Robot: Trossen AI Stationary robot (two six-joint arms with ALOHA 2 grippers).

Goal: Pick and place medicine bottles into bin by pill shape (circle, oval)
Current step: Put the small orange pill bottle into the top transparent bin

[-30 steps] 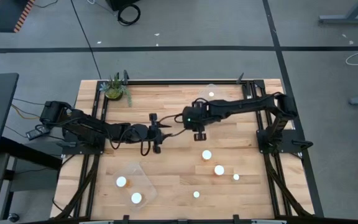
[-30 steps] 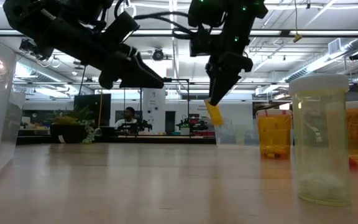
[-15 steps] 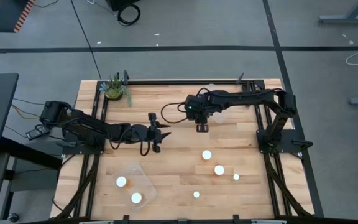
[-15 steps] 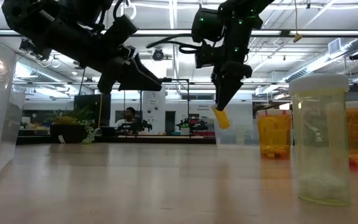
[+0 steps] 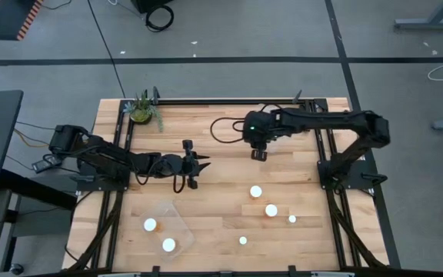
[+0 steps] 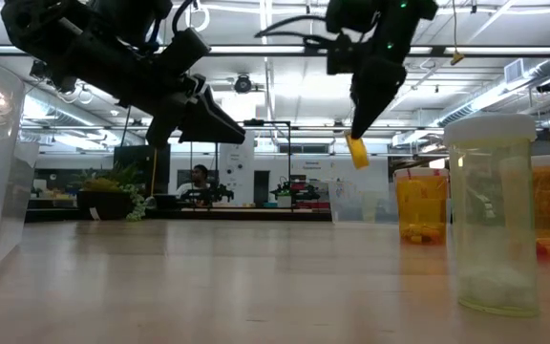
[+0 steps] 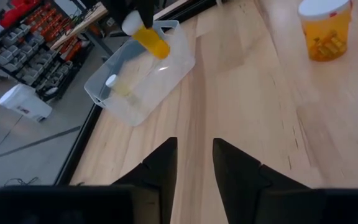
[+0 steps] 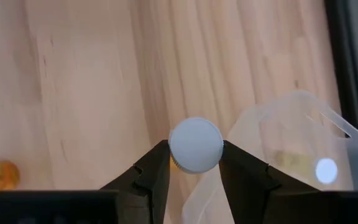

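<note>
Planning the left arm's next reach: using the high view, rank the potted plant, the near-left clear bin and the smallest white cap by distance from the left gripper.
From the left gripper:
1. Near-left clear bin, toward the near edge.
2. Potted plant, far-left corner.
3. Smallest white cap, right half.

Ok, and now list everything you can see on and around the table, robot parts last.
table: one, light wood, under everything
bins: two, clear; one at the near left, one at the far middle
loose bottles: four, white caps, near right of the table
binned bottles: three, white caps; two in the near-left bin, one in the far bin
held bottle: one, orange with white cap, above the table by the far bin
plant: one, green, far left corner
person: one, in the room behind
left gripper: dark, open, empty, mid-table
right gripper: dark, shut on the held bottle
</note>
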